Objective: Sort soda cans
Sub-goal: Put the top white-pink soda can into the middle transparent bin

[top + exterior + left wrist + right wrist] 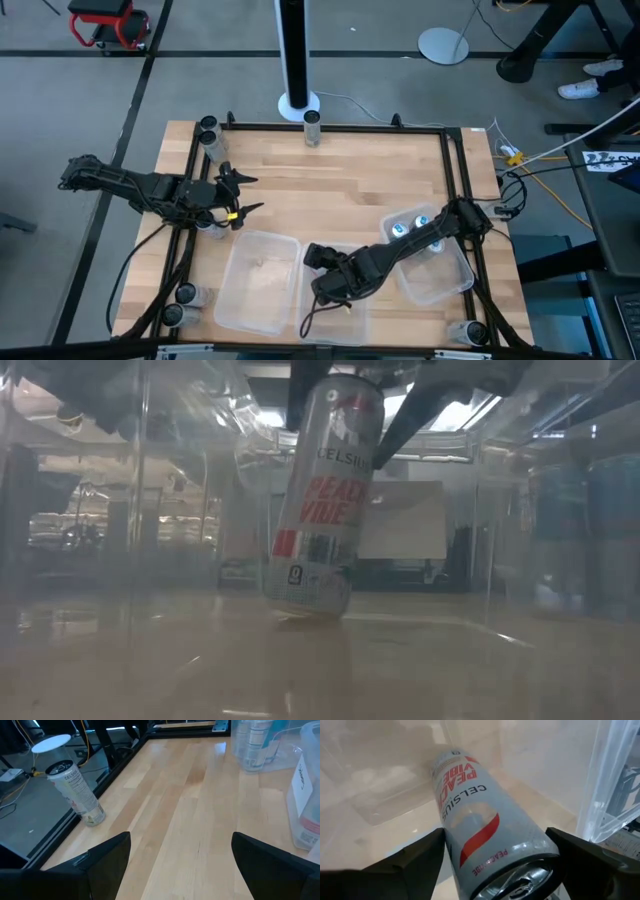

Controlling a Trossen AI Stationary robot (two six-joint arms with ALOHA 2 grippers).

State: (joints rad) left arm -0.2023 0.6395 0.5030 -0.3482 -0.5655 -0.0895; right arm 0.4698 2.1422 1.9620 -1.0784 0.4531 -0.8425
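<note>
Desk (340,190): the wide middle is lying bare between the black edge frame and three clear bins (258,282) along the near edge. Right gripper (495,865): arm is reaching low into the middle bin, jaws releasing a tilted Celsius can (322,500) whose base is touching the bin floor. Left gripper (240,196): jaws are standing released at the left edge. Spare cans (312,127) are standing around the desk rim

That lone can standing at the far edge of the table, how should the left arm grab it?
Grip the lone can across its round side at mid-height, coming level from the open table side with the open left gripper; it stands upright with the frame rail behind it. The right gripper is releasing a Celsius can.
</note>
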